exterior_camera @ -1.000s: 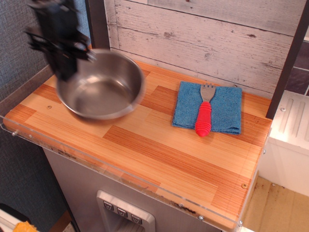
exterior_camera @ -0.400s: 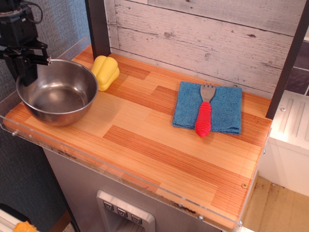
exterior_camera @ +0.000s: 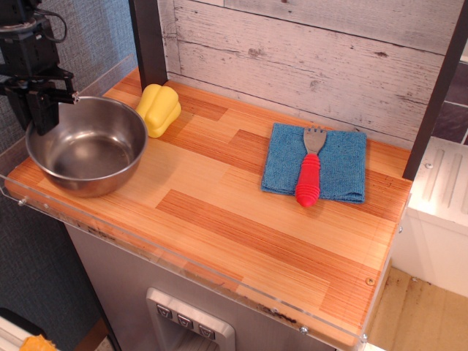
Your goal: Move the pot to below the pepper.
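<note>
The pot (exterior_camera: 88, 150), a large shiny steel bowl, sits at the front left corner of the wooden tabletop (exterior_camera: 241, 219). The yellow pepper (exterior_camera: 159, 108) stands just behind and to the right of it, close to its rim. My black gripper (exterior_camera: 42, 111) comes down from the upper left. Its fingers are opening at the pot's far left rim. The inside of the pot is empty.
A blue cloth (exterior_camera: 318, 162) lies at the right back with a red-handled fork (exterior_camera: 310, 175) on it. A dark post (exterior_camera: 146, 40) stands behind the pepper. A clear plastic lip (exterior_camera: 183, 267) runs along the table's front edge. A plank wall is at the back.
The pot has moved from the back middle of the table to the front left corner, uncovering the pepper. In the last half second, gripper and pot have sunk slightly.
</note>
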